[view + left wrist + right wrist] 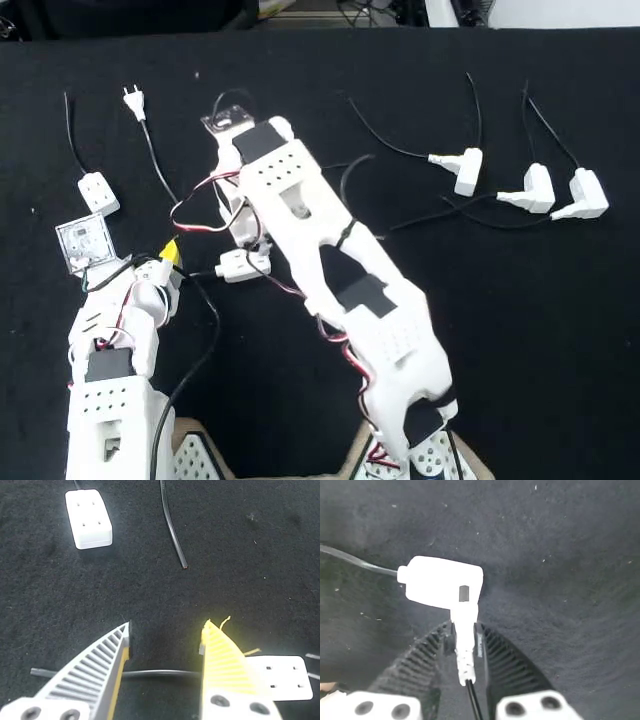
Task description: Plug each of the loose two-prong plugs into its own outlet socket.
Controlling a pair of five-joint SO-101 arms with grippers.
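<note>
My right gripper [465, 630] is shut on a slim white plug [465, 645]. The plug's front end meets a white socket body [442, 582]; I cannot tell whether the prongs are seated. From above, that socket [240, 265] lies at centre left under the right arm [330, 260]. My left gripper [167, 625] hangs open over the black cloth with nothing between its fingers; its yellow tip [170, 250] is just left of that socket [280, 677]. Another white socket block [89, 517] [98, 192] lies farther out. A loose two-prong plug [133, 98] rests at the far left.
Three white plug-and-socket pairs [462, 170] [535, 188] [585, 195] lie at the right with black cables. A clear square piece [85, 243] sits beside the left arm. A black cable [160, 673] runs under the left fingers; a cut cable end [184, 566] lies ahead.
</note>
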